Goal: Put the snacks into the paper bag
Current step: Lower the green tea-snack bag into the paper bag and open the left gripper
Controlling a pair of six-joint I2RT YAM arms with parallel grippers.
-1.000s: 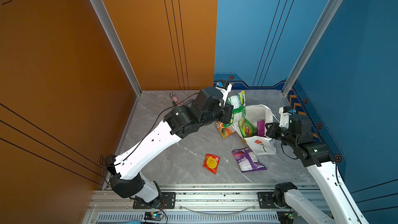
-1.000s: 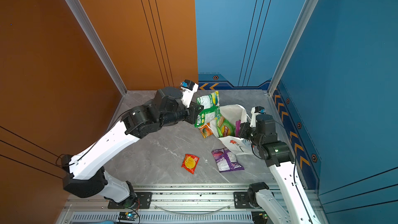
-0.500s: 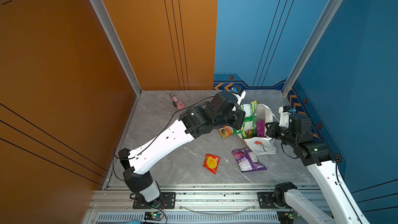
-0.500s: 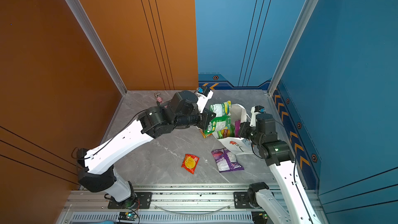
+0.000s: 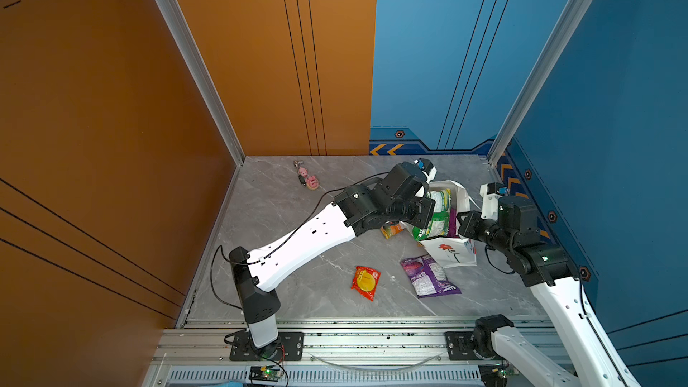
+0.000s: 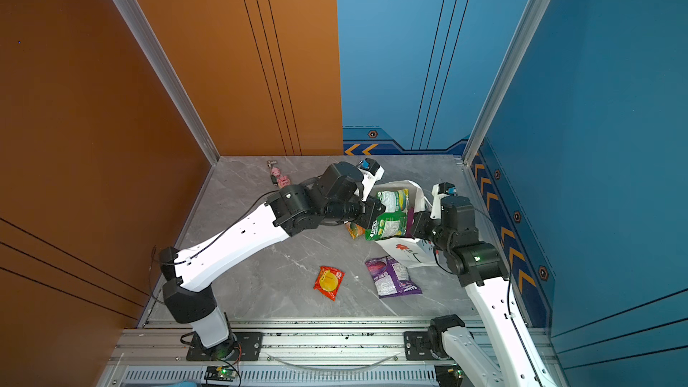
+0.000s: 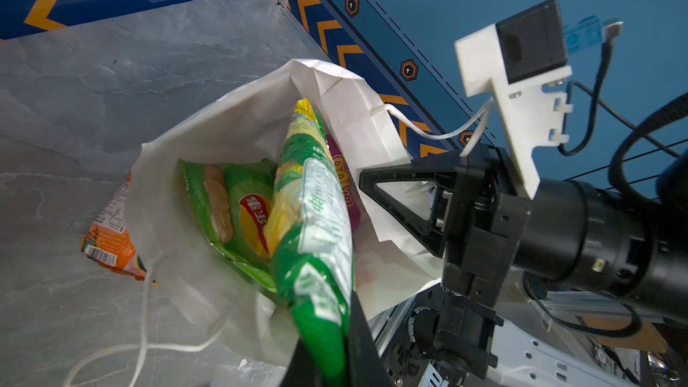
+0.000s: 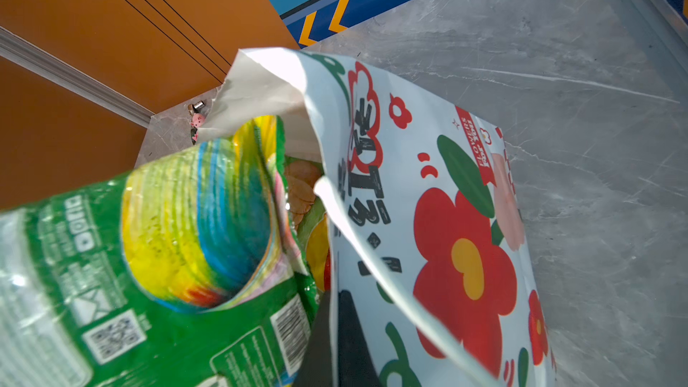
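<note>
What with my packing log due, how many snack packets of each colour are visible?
Green: 2, held green bag, green chip bag
Purple: 2, bagged purple packet inside paper bag, loose purple packet
Orange: 1, orange packet
Red-yellow: 1, red-yellow packet
Total: 6

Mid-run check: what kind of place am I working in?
Likely a purpose-built robot test cell: orange panels and blue panels box in a grey tabletop, and the left arm and right arm bolt to a metal rail along its front.

A white bag (image 5: 452, 255) printed with red flowers, yellow centres, green leaves. A green packet (image 5: 435, 214) with a yellow-blue swirl. A purple packet (image 5: 428, 275); a red packet (image 5: 366, 282) with a yellow disc; an orange packet (image 5: 391, 231). Pink charms (image 5: 308, 179). Grey marbled surface (image 5: 290, 225).
</note>
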